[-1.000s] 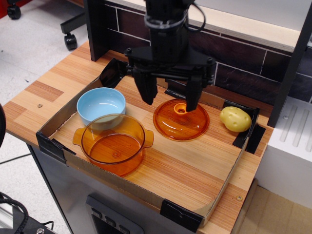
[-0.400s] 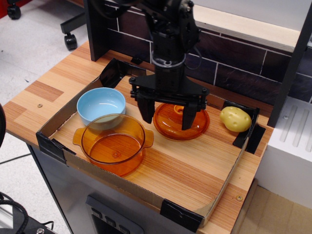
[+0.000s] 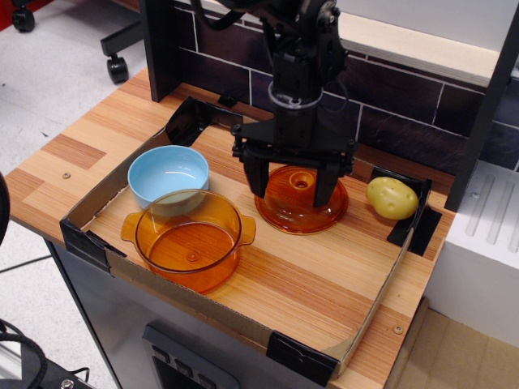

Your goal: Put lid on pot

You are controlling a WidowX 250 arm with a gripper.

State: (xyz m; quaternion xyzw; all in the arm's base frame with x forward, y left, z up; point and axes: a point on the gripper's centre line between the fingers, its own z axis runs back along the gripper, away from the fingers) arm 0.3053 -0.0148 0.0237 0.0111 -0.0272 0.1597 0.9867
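Note:
The amber glass lid (image 3: 293,212) lies flat on the wooden board, right of centre, its ringed knob (image 3: 301,183) up. The amber glass pot (image 3: 188,237) stands open at the front left, with small flat side handles. My gripper (image 3: 293,185) hangs straight over the lid, open, its two black fingers (image 3: 256,182) standing wide on either side of the knob and low over the dome. The knob is between them, untouched as far as I can tell. Nothing is held.
A light blue bowl (image 3: 168,175) stands just behind the pot, touching its rim. A yellow potato (image 3: 392,198) lies at the right by a black corner bracket (image 3: 412,217). A low cardboard wall (image 3: 375,304) rims the board. A dark brick wall stands behind.
My gripper has come down and moved a little right, from above the lid to straddling its knob. The lid, pot and bowl have not moved.

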